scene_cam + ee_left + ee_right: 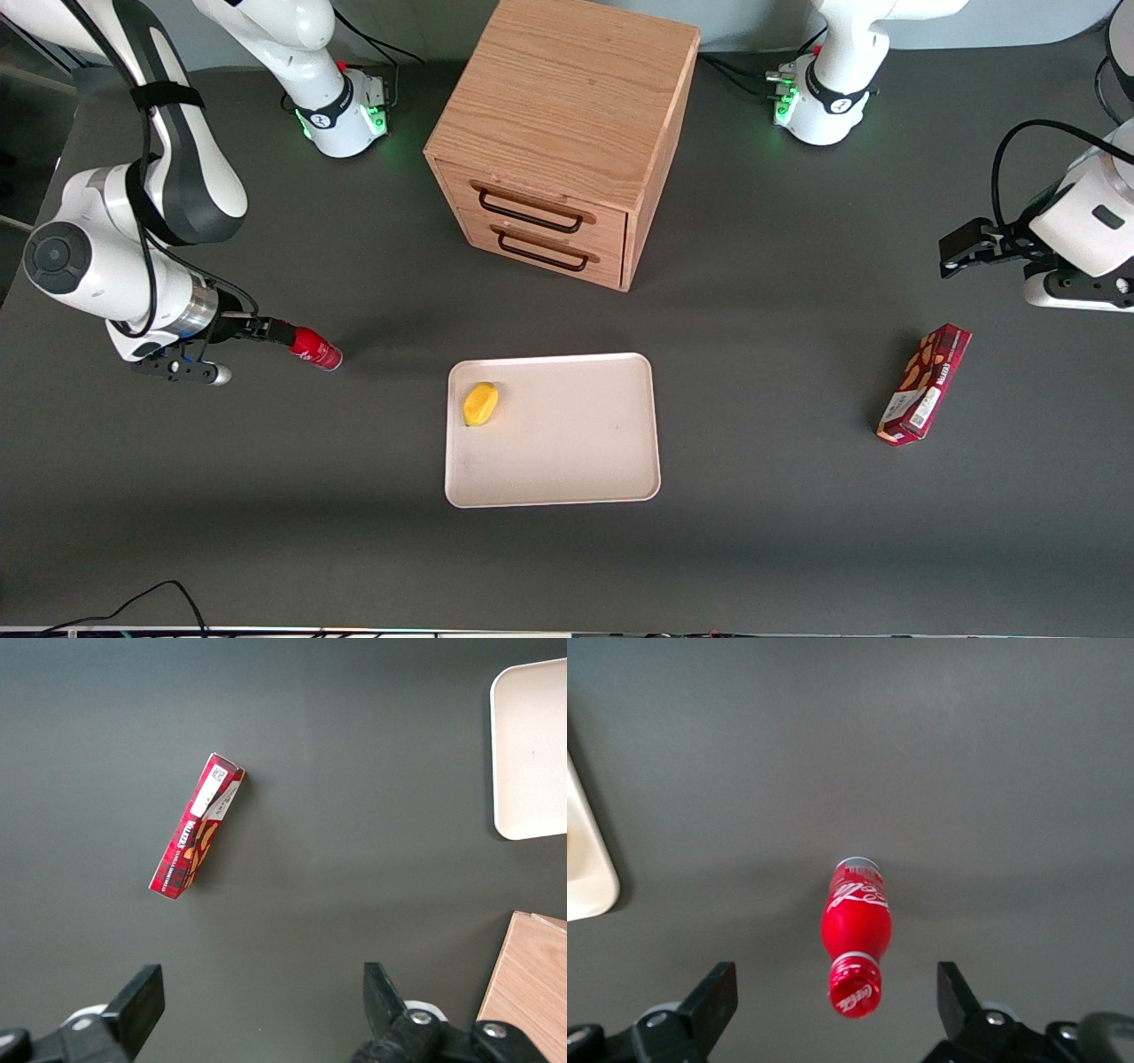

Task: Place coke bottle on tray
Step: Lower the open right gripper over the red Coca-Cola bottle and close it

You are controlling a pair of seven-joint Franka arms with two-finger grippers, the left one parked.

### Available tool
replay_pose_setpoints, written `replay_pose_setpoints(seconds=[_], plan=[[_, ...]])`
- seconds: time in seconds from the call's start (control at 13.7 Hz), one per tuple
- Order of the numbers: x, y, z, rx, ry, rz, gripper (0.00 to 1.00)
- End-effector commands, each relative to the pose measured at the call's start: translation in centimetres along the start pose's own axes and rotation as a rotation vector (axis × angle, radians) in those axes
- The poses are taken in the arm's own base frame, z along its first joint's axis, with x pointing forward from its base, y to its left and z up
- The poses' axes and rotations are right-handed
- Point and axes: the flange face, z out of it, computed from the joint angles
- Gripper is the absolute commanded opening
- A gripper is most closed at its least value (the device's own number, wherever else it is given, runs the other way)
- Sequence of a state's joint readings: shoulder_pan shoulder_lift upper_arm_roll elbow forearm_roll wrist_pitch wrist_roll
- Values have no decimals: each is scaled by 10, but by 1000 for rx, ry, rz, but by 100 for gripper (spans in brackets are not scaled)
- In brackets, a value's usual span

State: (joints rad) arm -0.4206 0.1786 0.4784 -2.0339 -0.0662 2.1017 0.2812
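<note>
Gripper poised over the coke bottle, tray waiting

The tray (567,461), bearing a yellow fruit (480,404), lies nearest; farther, toward the working arm's end, the gripper (837,1014) hovers spread wide above the upright coke bottle (856,935), seemingly lining up a grasp.

front view high, overlooks table (762,549); wrist views close, downward; all share tray (567,483).

A glossy red sheen is seen on the coke bottle (857,930), with smooth plastic suggested. The tray (567,443) is shown in smooth, matt pale plastic. The gripper (837,1010), spread wide near the bottle, is finished in matt black. A matt dark table (762,532) and a grained wood cabinet (567,115) are shown.
</note>
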Motion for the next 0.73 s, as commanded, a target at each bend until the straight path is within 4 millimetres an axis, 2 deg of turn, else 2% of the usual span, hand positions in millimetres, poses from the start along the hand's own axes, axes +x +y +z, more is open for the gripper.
replay_pose_setpoints(seconds=[0.0, 0.36, 0.44, 0.51, 0.66], plan=[[-4, 5, 19, -2, -7, -15, 100], [-3, 7, 42, 15, -22, -10, 99], [-3, 7, 44, 15, -26, -11, 89], [-2, 7, 44, 16, -26, -11, 75], [-3, 6, 44, 17, -27, -9, 42]])
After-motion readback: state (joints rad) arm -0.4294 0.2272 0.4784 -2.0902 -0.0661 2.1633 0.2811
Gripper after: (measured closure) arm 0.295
